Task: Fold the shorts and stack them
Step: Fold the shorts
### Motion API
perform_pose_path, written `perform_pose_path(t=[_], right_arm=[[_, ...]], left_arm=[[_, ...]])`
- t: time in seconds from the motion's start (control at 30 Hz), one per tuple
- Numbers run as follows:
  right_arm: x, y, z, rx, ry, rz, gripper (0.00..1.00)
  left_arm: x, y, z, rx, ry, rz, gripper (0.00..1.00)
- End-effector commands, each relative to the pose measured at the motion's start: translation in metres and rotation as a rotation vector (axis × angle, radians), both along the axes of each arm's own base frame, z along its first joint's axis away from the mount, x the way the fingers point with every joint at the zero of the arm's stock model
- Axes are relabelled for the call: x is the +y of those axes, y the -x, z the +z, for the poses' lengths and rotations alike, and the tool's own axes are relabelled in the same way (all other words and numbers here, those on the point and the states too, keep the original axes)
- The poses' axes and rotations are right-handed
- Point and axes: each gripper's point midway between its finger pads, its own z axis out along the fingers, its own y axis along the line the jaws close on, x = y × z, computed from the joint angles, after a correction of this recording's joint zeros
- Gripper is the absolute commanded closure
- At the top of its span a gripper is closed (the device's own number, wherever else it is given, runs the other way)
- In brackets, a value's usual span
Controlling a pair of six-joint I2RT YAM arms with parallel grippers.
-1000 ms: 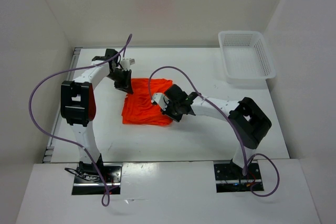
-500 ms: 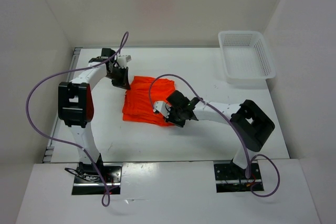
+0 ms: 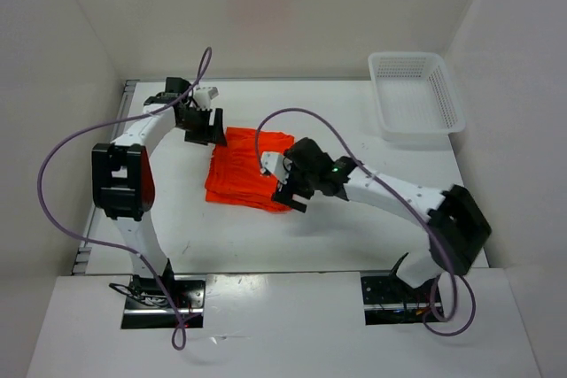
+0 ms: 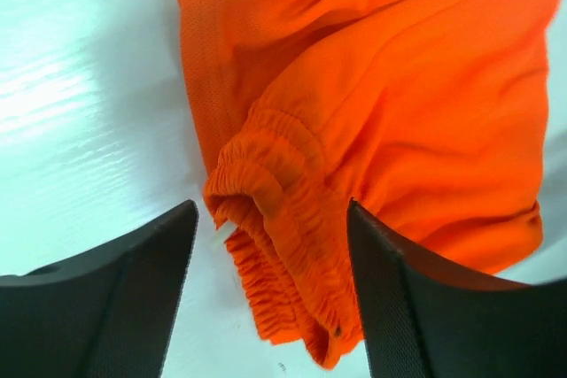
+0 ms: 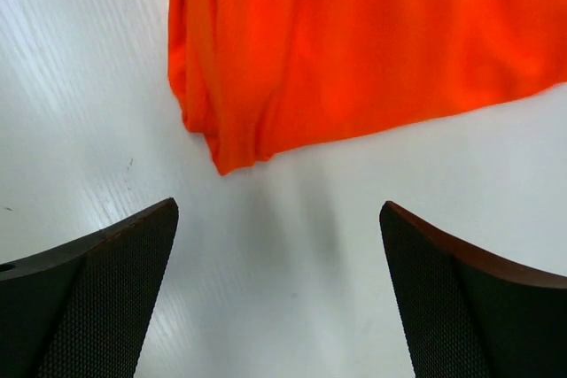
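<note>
The orange shorts (image 3: 246, 173) lie folded in a compact pile on the white table (image 3: 354, 236), left of centre. My left gripper (image 3: 205, 127) hovers at their far-left corner, open. In the left wrist view the gathered waistband (image 4: 283, 245) sits loose between the spread fingers (image 4: 133, 281) of the left gripper (image 4: 271, 210), not clamped. My right gripper (image 3: 289, 194) is open at the pile's near-right corner. In the right wrist view the right gripper (image 5: 279, 205) straddles bare table, and the shorts (image 5: 354, 42) end at a cloth corner (image 5: 221, 158) just beyond its tips.
A white mesh basket (image 3: 416, 95) stands at the far right corner of the table. White walls close in the table on the left, back and right. Purple cables loop above both arms.
Both grippers have gone from shut to open and let go of the shorts. The right arm's elbow has swung towards the near right. The cloth has settled into a flatter pile.
</note>
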Motion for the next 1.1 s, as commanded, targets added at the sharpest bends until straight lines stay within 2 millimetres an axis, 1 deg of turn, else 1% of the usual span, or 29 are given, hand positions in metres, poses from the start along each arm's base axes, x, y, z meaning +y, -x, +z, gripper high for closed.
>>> perform_pose_path(t=[0.0,0.03,0.07,0.1,0.13,0.17,0.2,0.27,0.3,0.33,0.37,0.4,0.43,0.47,0.5,0.53,0.57,0.6,0.63,0.67,0.7,0.73,0.77,0.8,0.87,0.97,1.0,1.03,1.07], right_arm=[[0.009,-0.020,0.124,-0.249,-0.232,-0.030,0.01],[0.000,-0.019,0.162,-0.335,-0.301,-0.041,0.01],[-0.011,-0.021,0.177,-0.399,-0.307,-0.068,0.01],[-0.018,-0.022,0.190,-0.455,-0.317,-0.084,0.01],[-0.028,-0.024,0.198,-0.503,-0.300,-0.097,0.01],[-0.049,-0.029,0.205,-0.559,-0.268,-0.168,0.01],[-0.059,-0.032,0.210,-0.584,-0.258,-0.208,0.01],[-0.095,-0.044,0.209,-0.622,-0.211,-0.325,0.01],[-0.106,-0.048,0.211,-0.631,-0.220,-0.364,0.01],[-0.117,-0.054,0.219,-0.665,-0.233,-0.410,0.01],[-0.140,-0.058,0.221,-0.691,-0.236,-0.482,0.01],[-0.153,-0.060,0.226,-0.724,-0.240,-0.530,0.01],[-0.163,-0.063,0.235,-0.764,-0.267,-0.565,0.01],[-0.185,-0.066,0.233,-0.784,-0.252,-0.627,0.01],[-0.199,-0.060,0.244,-0.825,-0.277,-0.658,0.01],[-0.209,-0.057,0.239,-0.829,-0.282,-0.692,0.01],[-0.225,-0.055,0.240,-0.850,-0.280,-0.730,0.01],[-0.233,-0.044,0.252,-0.896,-0.320,-0.741,0.01],[-0.242,-0.039,0.237,-0.887,-0.299,-0.760,0.01],[-0.247,-0.035,0.236,-0.898,-0.320,-0.775,0.01],[-0.260,-0.024,0.242,-0.936,-0.347,-0.818,0.01],[-0.264,-0.020,0.232,-0.930,-0.350,-0.827,0.01],[-0.268,-0.013,0.228,-0.919,-0.363,-0.842,0.01],[-0.281,-0.001,0.236,-0.962,-0.381,-0.884,0.01],[-0.287,0.009,0.228,-0.954,-0.379,-0.898,0.01],[-0.293,0.028,0.231,-0.975,-0.431,-0.925,0.01],[-0.295,0.032,0.223,-0.956,-0.432,-0.943,0.01],[-0.297,0.041,0.229,-0.983,-0.448,-0.943,0.01],[-0.297,0.044,0.225,-0.978,-0.457,-0.947,0.01]], left_arm=[[0.002,-0.002,0.078,-0.187,0.036,-0.008,0.19],[0.004,0.001,0.085,-0.210,0.027,-0.003,0.17],[0.019,-0.001,0.093,-0.246,-0.001,0.038,0.10],[0.028,0.003,0.115,-0.313,-0.018,0.064,0.08],[0.037,0.003,0.119,-0.335,-0.037,0.089,0.01],[0.047,0.005,0.122,-0.342,-0.053,0.116,0.01],[0.065,0.010,0.126,-0.347,-0.069,0.160,0.01],[0.081,0.019,0.126,-0.351,-0.064,0.198,0.01],[0.097,0.029,0.118,-0.355,-0.061,0.240,0.01],[0.102,0.035,0.114,-0.355,-0.049,0.251,0.01],[0.110,0.042,0.109,-0.351,-0.052,0.274,0.01],[0.125,0.048,0.112,-0.376,-0.063,0.316,0.01],[0.134,0.058,0.098,-0.348,-0.089,0.352,0.01],[0.146,0.062,0.099,-0.359,-0.129,0.394,0.01],[0.158,0.064,0.097,-0.366,-0.172,0.435,0.01],[0.179,0.070,0.092,-0.355,-0.244,0.504,0.01],[0.187,0.079,0.085,-0.342,-0.279,0.538,0.01],[0.193,0.081,0.083,-0.349,-0.309,0.561,0.01],[0.208,0.088,0.077,-0.327,-0.367,0.614,0.01],[0.211,0.093,0.075,-0.322,-0.388,0.630,0.01],[0.217,0.095,0.072,-0.316,-0.399,0.648,0.01],[0.220,0.099,0.068,-0.303,-0.401,0.657,0.01],[0.213,0.096,0.071,-0.321,-0.367,0.634,0.01],[0.214,0.097,0.072,-0.322,-0.357,0.635,0.01],[0.214,0.097,0.072,-0.324,-0.338,0.633,0.01],[0.218,0.101,0.070,-0.314,-0.333,0.646,0.01],[0.218,0.101,0.074,-0.323,-0.334,0.647,0.01],[0.218,0.101,0.074,-0.323,-0.334,0.647,0.01],[0.217,0.103,0.070,-0.314,-0.333,0.646,0.01]])
